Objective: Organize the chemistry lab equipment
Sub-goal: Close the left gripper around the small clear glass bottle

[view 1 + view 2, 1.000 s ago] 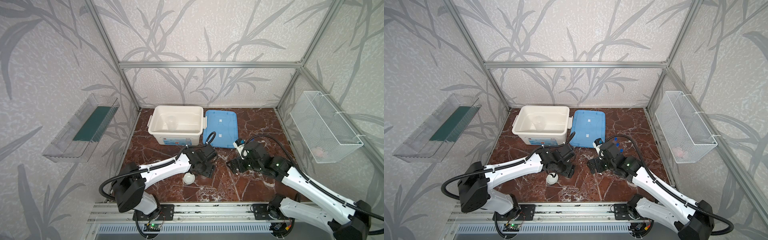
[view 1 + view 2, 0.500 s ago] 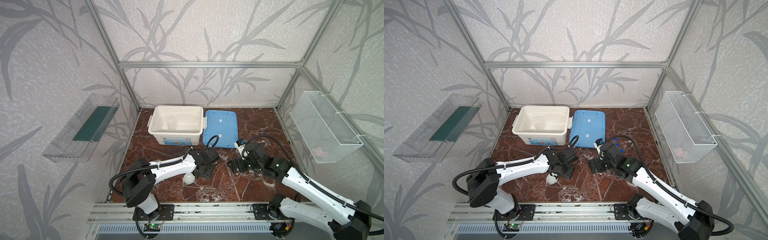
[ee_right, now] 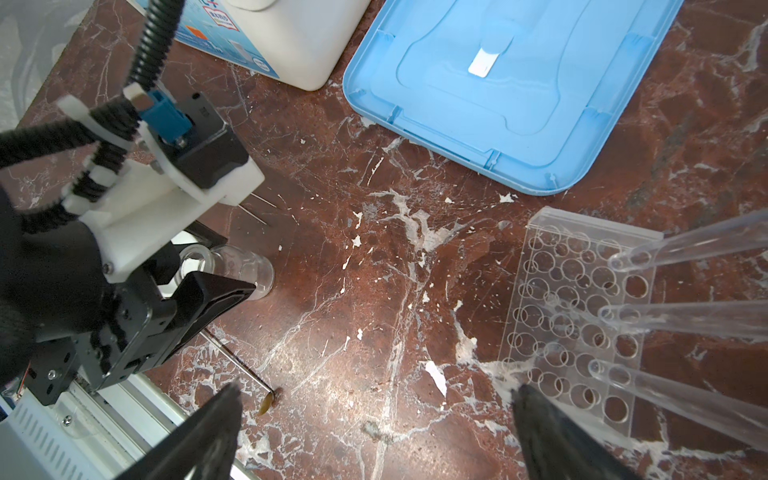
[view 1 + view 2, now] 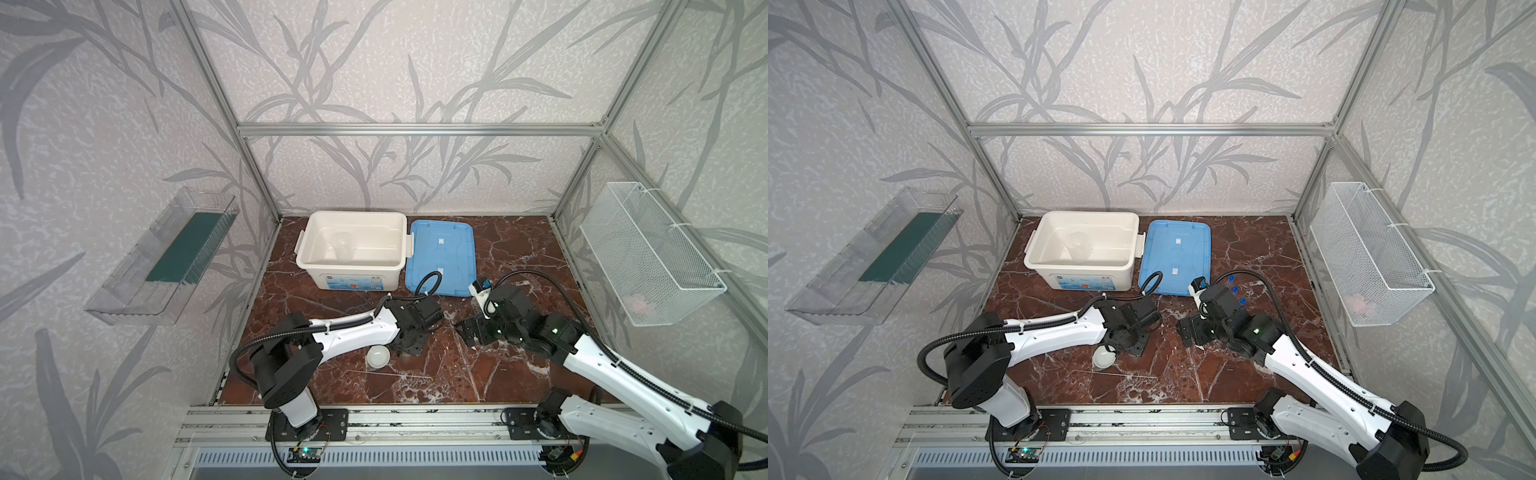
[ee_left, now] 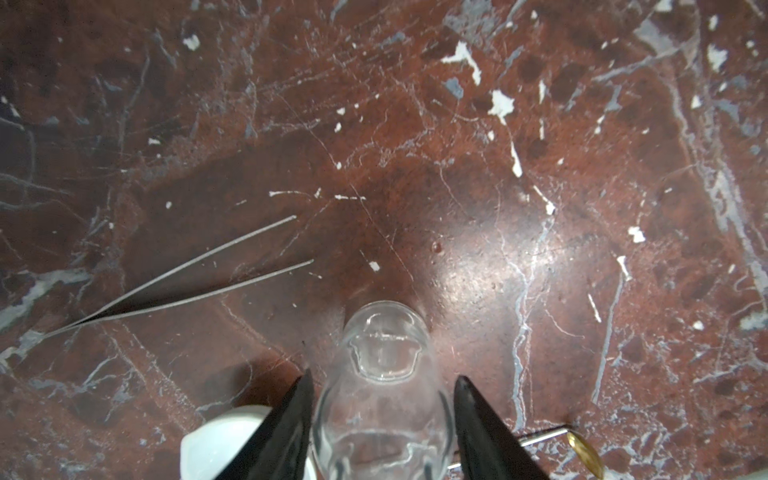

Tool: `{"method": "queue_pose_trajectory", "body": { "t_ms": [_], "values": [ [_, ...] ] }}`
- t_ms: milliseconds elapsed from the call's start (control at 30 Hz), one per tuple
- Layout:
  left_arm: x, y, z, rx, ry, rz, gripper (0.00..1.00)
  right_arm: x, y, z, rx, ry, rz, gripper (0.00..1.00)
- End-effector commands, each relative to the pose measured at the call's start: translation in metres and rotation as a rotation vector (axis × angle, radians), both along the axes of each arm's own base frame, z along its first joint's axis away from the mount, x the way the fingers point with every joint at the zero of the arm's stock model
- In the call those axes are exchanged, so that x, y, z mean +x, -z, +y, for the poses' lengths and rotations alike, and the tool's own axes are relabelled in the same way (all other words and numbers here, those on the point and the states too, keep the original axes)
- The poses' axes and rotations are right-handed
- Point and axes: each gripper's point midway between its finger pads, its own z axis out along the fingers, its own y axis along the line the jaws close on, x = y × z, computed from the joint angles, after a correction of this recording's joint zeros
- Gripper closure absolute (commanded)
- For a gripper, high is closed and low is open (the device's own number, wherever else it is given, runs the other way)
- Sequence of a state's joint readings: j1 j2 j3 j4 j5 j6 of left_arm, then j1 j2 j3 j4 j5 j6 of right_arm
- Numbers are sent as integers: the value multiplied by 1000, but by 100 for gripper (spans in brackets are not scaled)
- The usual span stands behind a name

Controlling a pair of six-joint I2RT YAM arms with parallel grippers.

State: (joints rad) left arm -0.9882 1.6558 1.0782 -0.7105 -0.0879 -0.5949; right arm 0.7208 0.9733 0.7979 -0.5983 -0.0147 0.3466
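On the left wall a clear shelf (image 4: 166,266) is hanging with a dark green strip along it. At the back of the marble floor (image 4: 457,374) the white bin (image 4: 320,276) is sitting open with the clear beaker (image 4: 344,246) standing inside it. The blue lid (image 4: 442,253) is lying flat just beside the bin on its right. Nearer the front, the small white round dish (image 4: 378,356) is resting on the floor just beside the left gripper (image 4: 409,347). In the left wrist view that gripper's fingers (image 5: 291,424) are straddling the small clear jar (image 5: 382,357) and lying right against its sides, though I cannot tell whether they are squeezing it. Two thin rods (image 5: 195,274) are lying nearby, meeting at one end. The right gripper (image 3: 376,388) is hovering spread wide over bare floor, grasping nothing. Just beside it the clear holed rack (image 3: 582,316) is standing with three long blue-capped clear tubes (image 3: 690,320) set in its holes. On the right wall a wire basket (image 4: 648,257) is hanging
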Motion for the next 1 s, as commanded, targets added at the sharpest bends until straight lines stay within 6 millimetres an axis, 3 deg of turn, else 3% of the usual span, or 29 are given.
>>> {"method": "queue_pose_trajectory", "body": {
  "t_ms": [0,100,467,967],
  "values": [
    [5,-2,-3,10,0,-19,47,0,-4,-4,-14,4,-13,1],
    [5,-2,-3,9,-9,-18,54,0,-3,-4,-21,3,-10,1],
    [9,-21,5,7,-38,-66,63,2,-7,-2,-7,1,-24,1],
    [3,-5,6,29,-50,-18,52,1,-4,-6,-20,4,-26,1]
  ]
}}
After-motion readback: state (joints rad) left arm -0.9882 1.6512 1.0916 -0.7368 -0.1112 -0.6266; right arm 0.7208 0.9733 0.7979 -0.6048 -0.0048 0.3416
